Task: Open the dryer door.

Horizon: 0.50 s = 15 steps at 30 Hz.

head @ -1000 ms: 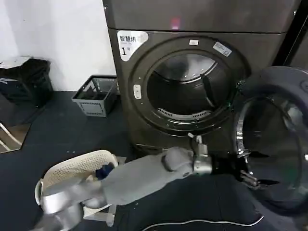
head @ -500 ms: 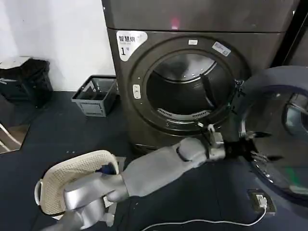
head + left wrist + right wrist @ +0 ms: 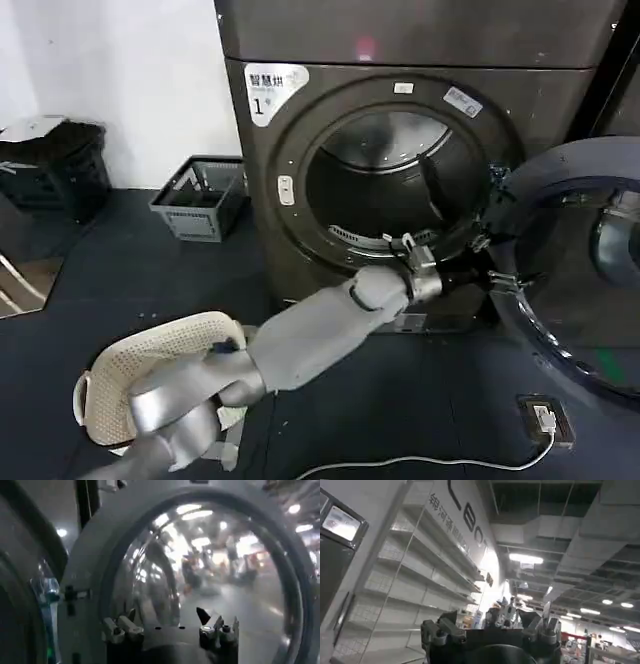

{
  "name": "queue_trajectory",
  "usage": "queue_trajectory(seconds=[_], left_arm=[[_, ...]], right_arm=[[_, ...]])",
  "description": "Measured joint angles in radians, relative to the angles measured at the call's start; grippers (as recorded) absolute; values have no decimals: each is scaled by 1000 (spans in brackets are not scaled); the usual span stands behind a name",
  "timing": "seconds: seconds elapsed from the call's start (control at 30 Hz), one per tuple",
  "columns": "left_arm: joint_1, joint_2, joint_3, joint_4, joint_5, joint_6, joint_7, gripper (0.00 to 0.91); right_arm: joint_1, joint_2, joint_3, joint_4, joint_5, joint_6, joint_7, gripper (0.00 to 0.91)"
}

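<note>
Grey fingers of the left gripper (image 3: 478, 262) stand spread, seemingly gripping nothing, at the inner rim of the dryer door (image 3: 575, 270), right of frame. Since a second ago the gripper has risen, the door hardly moved: opening looks essentially done. Its arm reaches diagonally from lower left.

dryer door (image 3: 575, 290) – glossy glass, chrome
</note>
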Motion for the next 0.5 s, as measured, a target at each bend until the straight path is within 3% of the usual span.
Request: queue_trajectory(seconds=[0.13,0.27,0.5], left_arm=[[13,0,-3,-68,79,-104,-121,907],[36,3,-37,-139,157,-125,-271,907],[74,213,-59,-288,110,-126,-337,907]], right_arm=[[4,-6,-2,-2,-1,1,-2,907],[8,-10,-11,2,-3,1,-5,907],[16,-21,-16,-2,-7,1,-7,907]])
